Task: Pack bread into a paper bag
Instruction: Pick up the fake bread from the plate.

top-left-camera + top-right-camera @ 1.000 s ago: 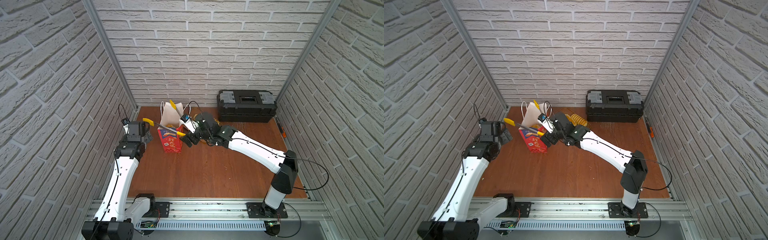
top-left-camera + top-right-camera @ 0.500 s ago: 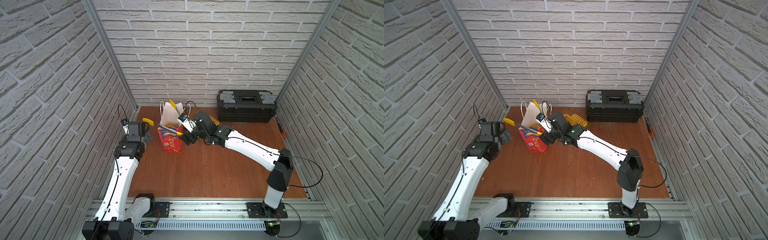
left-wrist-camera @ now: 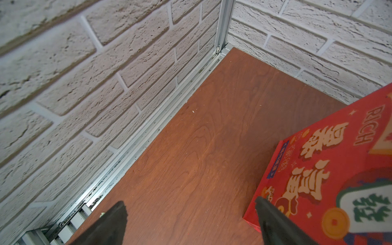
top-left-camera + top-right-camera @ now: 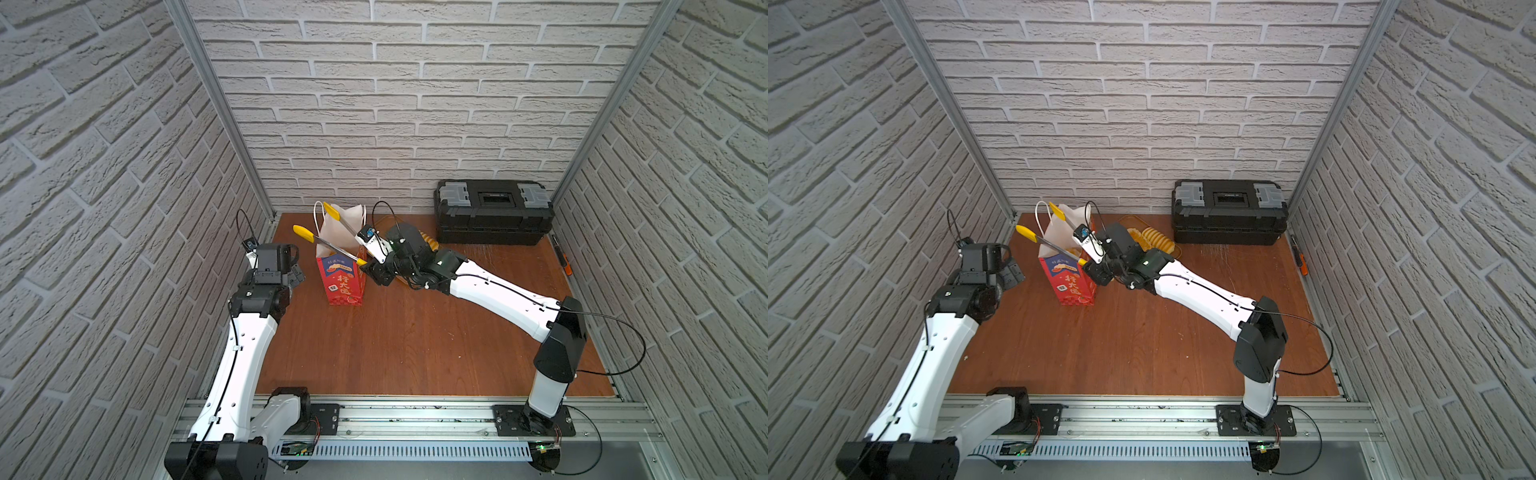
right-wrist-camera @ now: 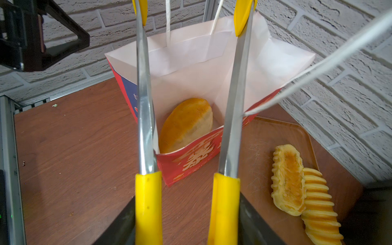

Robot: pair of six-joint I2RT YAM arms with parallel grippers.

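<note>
In the right wrist view, the tongs ran off the picture at both ends, so their tips did not show. The right gripper was mostly cut off, with only two dark fingers showing beside the yellow handles. The front of the paper bag hid half of the loaf. The ridged roll on the tray ran off the edge.

In the left wrist view, only the tips of the left gripper showed, and the bag was cut off.

In both top views, the right arm hid most of the tray. A small orange thing by the wall was too small to tell.
</note>
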